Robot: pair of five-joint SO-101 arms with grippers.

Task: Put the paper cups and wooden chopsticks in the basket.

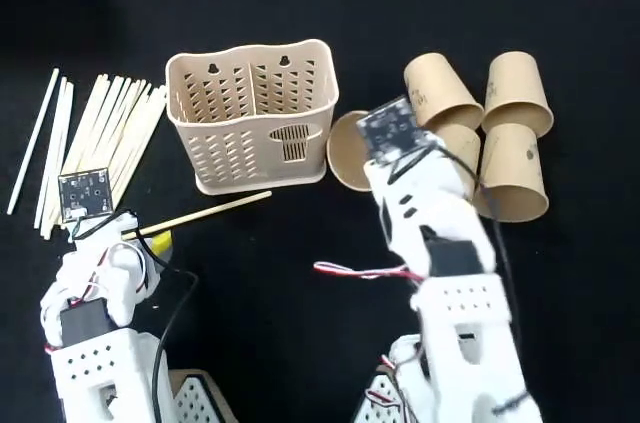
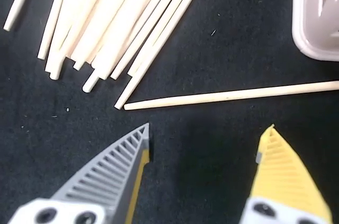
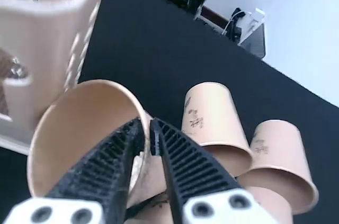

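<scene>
While left end effector (image 2: pixel 208 128) gapes near a chopstick (image 2: pixel 228 95), right end effector (image 3: pixel 146 123) pinches a cup (image 3: pixel 79 123).

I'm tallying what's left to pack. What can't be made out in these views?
High view: the right arm covers part of the paper cups, so their count is uncertain.
Left wrist view: the chopstick pile runs off the edge; count unclear.
Right wrist view: the basket is cut off at the edge, its floor hidden.
</scene>
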